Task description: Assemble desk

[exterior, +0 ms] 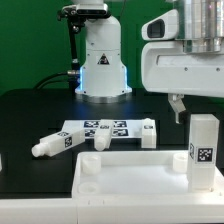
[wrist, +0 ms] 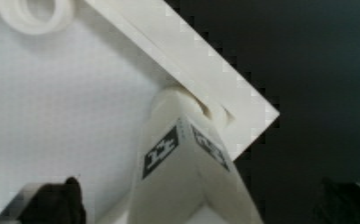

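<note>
My pincer (exterior: 178,106) hangs spread and empty; the leg (exterior: 203,150) below it (light, stiff, slick plastic, I'd judge) wants gripping across flat sides.

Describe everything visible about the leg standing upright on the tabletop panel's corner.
The upright leg is a blocky white post, plastic-looking and smooth, with a black-and-white square tag on its side. It stands vertical at the tabletop panel's corner on the exterior view's right; the wrist view shows its tagged sides from above. Nothing else seems to touch it: the claw hangs open near its top, apart.
</note>
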{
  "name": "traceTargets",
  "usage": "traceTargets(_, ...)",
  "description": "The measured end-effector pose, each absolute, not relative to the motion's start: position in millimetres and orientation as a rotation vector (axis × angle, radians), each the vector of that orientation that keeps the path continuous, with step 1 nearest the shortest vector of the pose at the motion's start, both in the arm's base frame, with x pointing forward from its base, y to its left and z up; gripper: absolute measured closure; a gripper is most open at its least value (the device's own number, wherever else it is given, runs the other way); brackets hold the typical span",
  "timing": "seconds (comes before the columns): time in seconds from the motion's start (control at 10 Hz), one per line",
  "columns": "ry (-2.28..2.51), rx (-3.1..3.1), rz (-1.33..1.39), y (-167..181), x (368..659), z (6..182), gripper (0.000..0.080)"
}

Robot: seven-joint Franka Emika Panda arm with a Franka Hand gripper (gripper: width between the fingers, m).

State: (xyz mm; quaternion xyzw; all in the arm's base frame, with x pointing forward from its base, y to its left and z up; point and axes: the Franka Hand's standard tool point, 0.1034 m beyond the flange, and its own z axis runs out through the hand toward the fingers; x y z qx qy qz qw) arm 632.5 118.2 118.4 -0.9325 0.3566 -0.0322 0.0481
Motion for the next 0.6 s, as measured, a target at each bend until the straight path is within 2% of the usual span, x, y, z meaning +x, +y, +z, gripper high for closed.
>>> traceTargets(0.2, 0.831, -2.942, -0.12, 118.4, 632.9, 118.5, 0.0151)
traceTargets(0.4, 0.285, -3.085, -0.183, 121.9, 636.3, 117.3, 0.0151)
traceTargets(0.6, 0.226, -3.091, -0.184, 121.1, 636.5, 115.9, 0.0165)
